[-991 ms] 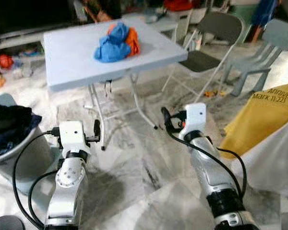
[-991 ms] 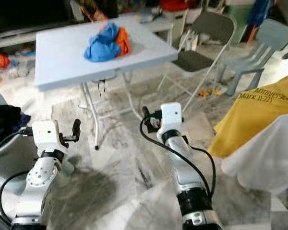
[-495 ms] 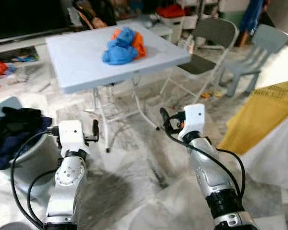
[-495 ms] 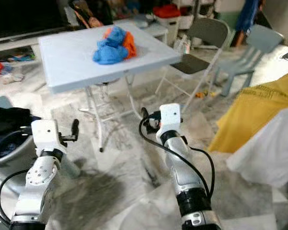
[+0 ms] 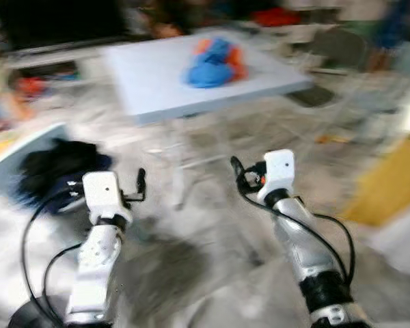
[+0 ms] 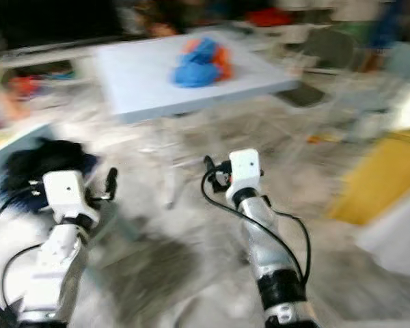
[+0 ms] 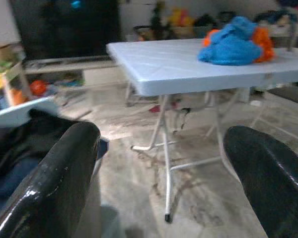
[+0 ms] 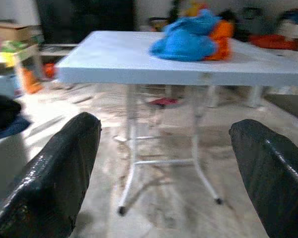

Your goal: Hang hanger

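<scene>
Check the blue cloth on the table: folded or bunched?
Bunched. The blue cloth sits in a crumpled heap against orange cloth on the table.

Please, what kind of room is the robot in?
Probably a lived-in room of a home. A white folding table holds a pile of blue and orange clothes, a basket of dark laundry stands on a small light-blue plastic chair, and folding chairs stand behind. Both grippers are empty.

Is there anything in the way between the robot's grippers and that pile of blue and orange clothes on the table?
Nothing visible stands in the way. Both the left gripper and the right gripper are open and face the table across bare floor. The blue and orange clothes lie on top. No hanger can be made out.
</scene>
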Motion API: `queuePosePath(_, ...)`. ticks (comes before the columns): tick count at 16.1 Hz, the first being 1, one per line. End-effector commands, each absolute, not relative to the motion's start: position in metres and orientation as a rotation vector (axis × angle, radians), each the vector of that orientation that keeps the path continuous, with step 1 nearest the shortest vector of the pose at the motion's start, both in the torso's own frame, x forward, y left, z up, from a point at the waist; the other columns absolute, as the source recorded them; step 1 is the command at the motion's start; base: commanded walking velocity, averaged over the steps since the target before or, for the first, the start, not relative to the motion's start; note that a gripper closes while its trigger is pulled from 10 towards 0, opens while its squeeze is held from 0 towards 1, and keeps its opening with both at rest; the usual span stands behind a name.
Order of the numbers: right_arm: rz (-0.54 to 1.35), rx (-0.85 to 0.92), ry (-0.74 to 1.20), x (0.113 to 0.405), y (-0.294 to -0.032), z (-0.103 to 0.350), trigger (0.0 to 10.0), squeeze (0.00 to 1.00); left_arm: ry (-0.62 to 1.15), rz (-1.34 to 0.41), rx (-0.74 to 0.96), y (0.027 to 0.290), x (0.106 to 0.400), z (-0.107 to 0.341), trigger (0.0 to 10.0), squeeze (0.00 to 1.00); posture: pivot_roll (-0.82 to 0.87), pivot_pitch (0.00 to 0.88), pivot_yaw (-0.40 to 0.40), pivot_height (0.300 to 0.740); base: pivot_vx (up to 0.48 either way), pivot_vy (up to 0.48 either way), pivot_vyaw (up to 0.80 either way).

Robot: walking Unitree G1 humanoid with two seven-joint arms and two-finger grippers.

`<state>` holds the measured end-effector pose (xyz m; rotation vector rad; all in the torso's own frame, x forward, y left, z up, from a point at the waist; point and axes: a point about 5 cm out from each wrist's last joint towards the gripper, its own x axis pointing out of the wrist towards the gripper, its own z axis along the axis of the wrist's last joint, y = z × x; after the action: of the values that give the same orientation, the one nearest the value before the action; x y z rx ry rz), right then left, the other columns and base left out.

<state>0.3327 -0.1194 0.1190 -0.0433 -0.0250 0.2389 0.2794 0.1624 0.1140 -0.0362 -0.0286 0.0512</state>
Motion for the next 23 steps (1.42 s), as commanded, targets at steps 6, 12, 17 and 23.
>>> queuePosePath(6, 0.263, -0.054, -0.050, 0.3302, -0.1161, 0.1232, 10.0, 0.00, -0.046, 0.019, -0.053, 0.1597, 0.2824, 0.1171, 10.0, 0.00, -0.03, 0.000, 0.022, 0.740, 0.292, 0.000, 0.72)
queuePosePath(12, 0.287, -0.063, -0.056, 0.3300, -0.1132, 0.1246, 10.0, 0.00, -0.048, 0.014, -0.068, 0.1578, 0.2815, 0.1164, 10.0, 0.00, -0.03, 0.000, 0.014, 0.740, 0.361, 0.000, 0.48)
queuePosePath(17, 0.295, -0.072, -0.057, 0.3298, -0.1126, 0.1251, 10.0, 0.00, -0.045, 0.011, -0.072, 0.1574, 0.2820, 0.1155, 10.0, 0.00, -0.03, 0.000, 0.014, 0.740, 0.432, 0.000, 0.00)
queuePosePath(23, 0.301, -0.077, -0.062, 0.3296, -0.1115, 0.1259, 10.0, 0.00, -0.040, 0.002, -0.068, 0.1566, 0.2834, 0.1154, 10.0, 0.00, -0.03, 0.000, 0.014, 0.740, 0.463, 0.000, 0.53)
